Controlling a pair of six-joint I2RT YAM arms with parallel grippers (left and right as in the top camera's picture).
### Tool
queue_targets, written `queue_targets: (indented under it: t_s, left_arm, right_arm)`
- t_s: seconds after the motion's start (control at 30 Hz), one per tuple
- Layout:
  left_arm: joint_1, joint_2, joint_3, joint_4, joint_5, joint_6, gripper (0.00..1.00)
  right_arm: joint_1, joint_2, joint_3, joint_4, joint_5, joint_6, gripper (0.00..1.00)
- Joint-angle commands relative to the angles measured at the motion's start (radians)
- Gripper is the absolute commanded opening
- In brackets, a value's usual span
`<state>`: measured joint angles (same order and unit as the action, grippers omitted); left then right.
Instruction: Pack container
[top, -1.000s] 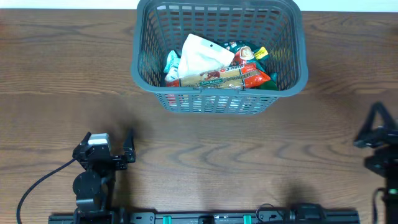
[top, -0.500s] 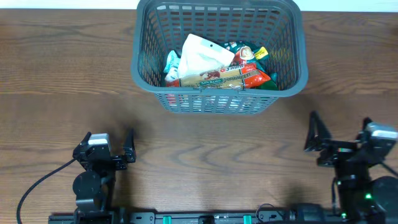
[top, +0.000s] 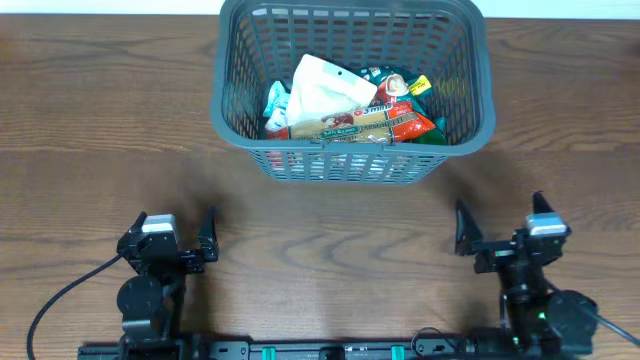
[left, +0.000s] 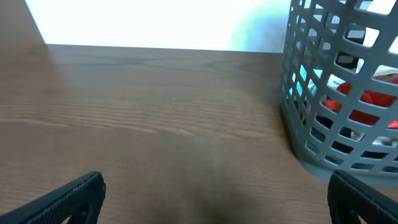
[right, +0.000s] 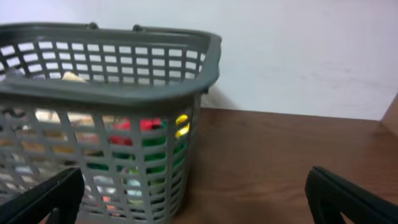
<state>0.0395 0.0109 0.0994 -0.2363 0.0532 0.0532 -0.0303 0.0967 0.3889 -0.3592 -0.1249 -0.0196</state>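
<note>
The dark grey lattice container (top: 230, 125) stands at the back middle of the wooden table and holds several food packets: a white pouch (top: 325, 85), a red and tan packet (top: 365, 122), green and teal ones. It also shows in the left wrist view (left: 298, 112) and the right wrist view (right: 155, 102). My left gripper (top: 175, 232) is open and empty at the front left, over bare wood (left: 211, 202). My right gripper (top: 500, 222) is open and empty at the front right, facing the container's right corner (right: 199, 199).
A pale wall runs behind the table's far edge (left: 155, 46). Both arm bases sit at the table's front edge, along a black rail (top: 330, 350). A cable (top: 60, 295) loops at the front left.
My right arm has swung in from the far right edge toward the front middle-right and its gripper now points at the container. The left arm and the container have not moved.
</note>
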Motion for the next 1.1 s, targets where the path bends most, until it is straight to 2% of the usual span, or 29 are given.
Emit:
queue_targets:
  t_s: [0.0, 0.3, 1.07]
  left_arm:
    - [0.004, -0.008, -0.024, -0.008, 0.011, 0.01, 0.99]
    - [0.004, -0.008, -0.024, -0.008, 0.011, 0.01, 0.99]
    - [0.004, -0.008, -0.024, -0.008, 0.011, 0.01, 0.99]
  right_arm:
    - [0.011, -0.05, -0.069, 0.02, -0.021, -0.029, 0.99]
    - [0.011, -0.091, -0.184, 0.033, 0.039, 0.104, 0.99]
    - [0.011, -0.091, -0.331, 0.166, 0.046, 0.107, 0.99]
